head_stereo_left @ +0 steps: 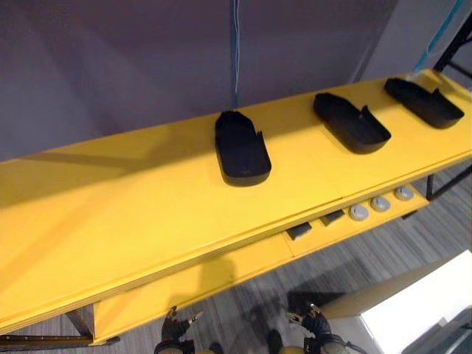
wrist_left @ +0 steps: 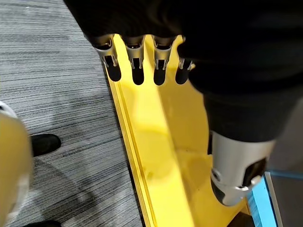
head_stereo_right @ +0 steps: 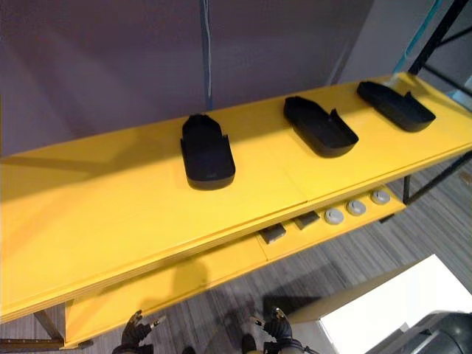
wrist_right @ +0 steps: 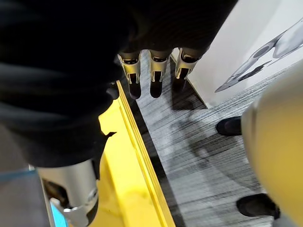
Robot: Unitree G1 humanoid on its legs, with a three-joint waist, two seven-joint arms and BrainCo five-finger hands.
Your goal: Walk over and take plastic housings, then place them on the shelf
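Observed three housings [head_stereo_left: 242,150] lying in a row on shelf [head_stereo_left: 110,214], well apart. Hung left hand [wrist_left: 136,56] and right hand [wrist_right: 156,71] low, fingers straight, apart, empty.

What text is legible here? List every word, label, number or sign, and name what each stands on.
None can be read.
Left housing, middle housing, right housing: plain black, no label showing.
Yellow shelf: no marking.
Round grey parts: too small to tell any marking.
White panel: a grey graphic, no letters to be made out.
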